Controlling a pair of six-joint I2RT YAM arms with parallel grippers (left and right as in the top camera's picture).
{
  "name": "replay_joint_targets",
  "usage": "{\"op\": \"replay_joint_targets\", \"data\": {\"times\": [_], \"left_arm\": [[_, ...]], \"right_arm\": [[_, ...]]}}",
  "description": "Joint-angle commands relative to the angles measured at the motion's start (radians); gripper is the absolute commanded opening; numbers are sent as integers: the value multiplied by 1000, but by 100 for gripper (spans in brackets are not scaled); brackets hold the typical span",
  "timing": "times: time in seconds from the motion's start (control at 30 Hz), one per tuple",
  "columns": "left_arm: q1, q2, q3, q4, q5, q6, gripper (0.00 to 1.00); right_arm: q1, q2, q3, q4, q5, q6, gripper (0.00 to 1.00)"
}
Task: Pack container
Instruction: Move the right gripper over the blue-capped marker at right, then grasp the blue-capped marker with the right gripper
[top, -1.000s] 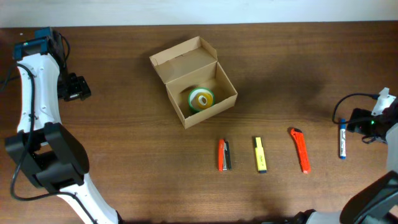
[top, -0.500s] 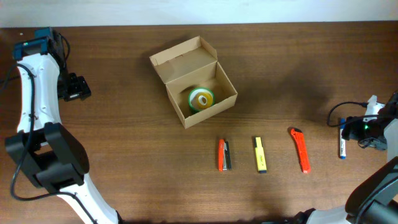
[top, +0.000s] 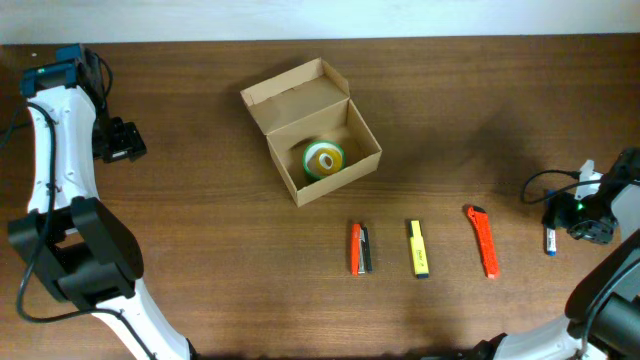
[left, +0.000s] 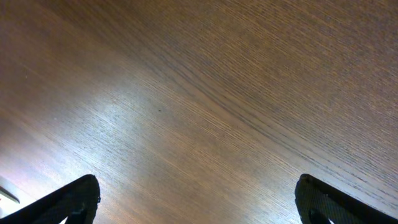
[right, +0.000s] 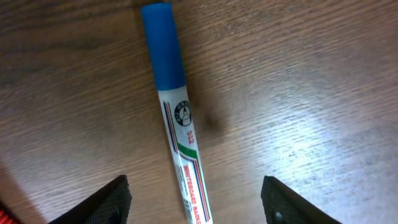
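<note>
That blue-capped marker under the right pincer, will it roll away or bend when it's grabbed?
The whiteboard marker looks round and smooth, so a sideways nudge would probably roll it on the wooden table. It seems rigid plastic, unlikely to bend. Its glossy barrel might slip slightly in the open right pincer.

Left arm (top: 45, 150): white links, bulky black joint housings, teal block (top: 62, 58) behind the black left gripper (top: 124, 141). Right gripper (top: 574, 214): black, green LED (top: 578, 207) lit, thin black cable (top: 548, 175) looped behind it. Fingertips (right: 102, 202) matte black.
</note>
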Motion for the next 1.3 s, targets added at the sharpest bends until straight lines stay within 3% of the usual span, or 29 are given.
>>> {"op": "replay_joint_targets", "data": {"times": [0.0, 0.67, 1.27], "left_arm": [[2, -6, -10, 3, 4, 16, 100], [2, -6, -10, 3, 4, 16, 100], [2, -6, -10, 3, 4, 16, 100]], "right_arm": [[3, 22, -5, 13, 6, -6, 67], [75, 117, -5, 75, 50, 13, 57], [74, 117, 2, -59, 39, 21, 66]]}}
